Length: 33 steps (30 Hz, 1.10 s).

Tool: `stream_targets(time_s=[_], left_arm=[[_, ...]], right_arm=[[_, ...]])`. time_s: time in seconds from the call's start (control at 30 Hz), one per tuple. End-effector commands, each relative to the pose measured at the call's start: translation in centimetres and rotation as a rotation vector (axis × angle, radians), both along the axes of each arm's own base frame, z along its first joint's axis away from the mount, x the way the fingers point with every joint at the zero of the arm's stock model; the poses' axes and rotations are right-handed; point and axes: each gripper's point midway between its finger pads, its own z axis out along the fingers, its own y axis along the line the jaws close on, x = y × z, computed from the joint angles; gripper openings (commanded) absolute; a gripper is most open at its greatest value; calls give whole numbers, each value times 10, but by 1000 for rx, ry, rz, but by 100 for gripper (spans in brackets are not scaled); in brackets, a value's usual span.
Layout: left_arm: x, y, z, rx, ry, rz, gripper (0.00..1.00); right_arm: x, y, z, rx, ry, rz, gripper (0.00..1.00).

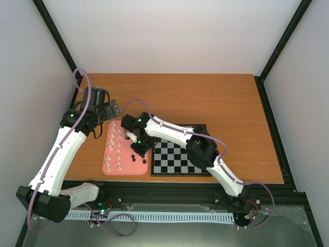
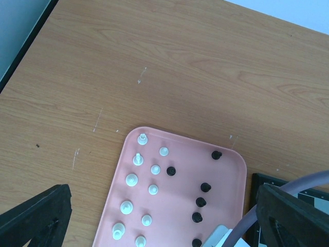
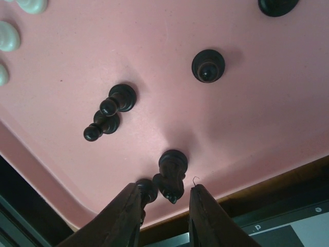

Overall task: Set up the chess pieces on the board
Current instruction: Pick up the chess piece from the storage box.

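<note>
The pink tray holds several white pieces on its left and black pieces on its right. The checkered board lies right of the tray, partly hidden by my right arm; no piece shows on its visible squares. My right gripper is low over the tray's right side. In the right wrist view it is open, with a black knight standing between the fingers and another black piece against the left finger. My left gripper hovers behind the tray, open and empty.
In the left wrist view the tray shows white pieces and black pieces, with the board's corner at the right. Other black pieces stand further up the tray. Bare wooden table lies behind.
</note>
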Motion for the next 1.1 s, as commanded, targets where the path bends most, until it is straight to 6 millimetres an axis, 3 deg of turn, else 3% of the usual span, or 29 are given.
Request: stream_targets(time_s=[0.0,0.27,0.4,0.73,1.07], left_arm=[[-5,4,3,9,-9,8,100],[-4,4,3,11,-10,7,100],[-4,5,3,13,-9,7,100],[-3,5,2,13,-8,11,100],[-3,4,2,12,-5,11,100]], right_arm=[[-5,2,10,30,27,10,32],[0,-1,-10,-15,14,7,32],[6,-4,-15,-42,-21,-9,33],[1,-2,-20,-31,6,5,35],[1,-3,-27,-38,13,8,26]])
